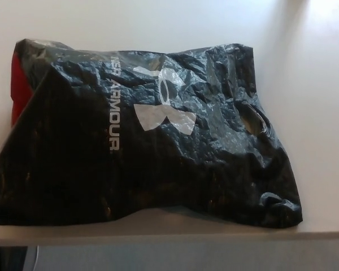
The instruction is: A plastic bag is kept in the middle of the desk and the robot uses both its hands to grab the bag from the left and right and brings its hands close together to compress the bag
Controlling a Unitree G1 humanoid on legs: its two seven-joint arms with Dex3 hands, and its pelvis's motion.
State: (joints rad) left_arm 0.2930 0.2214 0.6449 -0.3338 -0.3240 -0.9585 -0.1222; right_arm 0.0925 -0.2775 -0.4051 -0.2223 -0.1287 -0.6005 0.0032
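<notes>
Black plastic bag (pixel 141 135) lying flat across the white tabletop (pixel 305 68), near its front edge.

Neither hand shows, so their fingers cannot be judged. The bag looks light, crinkly, slippery and puffed; take it at the left and right edges.

A pale, off-white worktop (pixel 158 22) fills nearly the whole head view, smooth and plain. Light falls brightest at its far right corner, where the surface washes out to near white. Its front edge runs straight across the bottom of the picture, and below it lies a band of grey floor (pixel 186 258), dim and blurred
</notes>
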